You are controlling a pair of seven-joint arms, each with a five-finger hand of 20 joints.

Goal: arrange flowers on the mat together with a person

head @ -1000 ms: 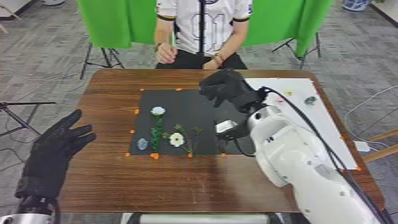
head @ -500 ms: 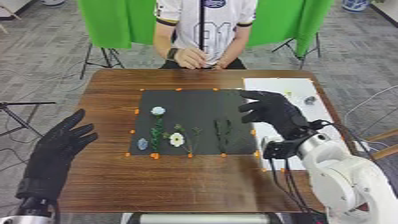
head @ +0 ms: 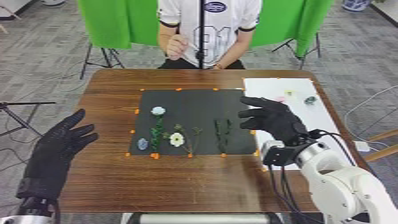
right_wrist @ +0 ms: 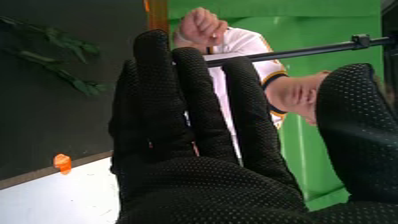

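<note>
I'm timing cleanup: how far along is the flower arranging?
Two white flowers, a bluish piece and leafy stems lie on the dark mat, so that part looks done. The left hand and right hand are empty. The pink piece and gray-green piece on the white sheet seem left to place.

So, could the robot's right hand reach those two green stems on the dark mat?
Probably yes: the right hand looks open and empty, close beside the two green stems, and nothing seems to stand in between, just bare mat.
</note>
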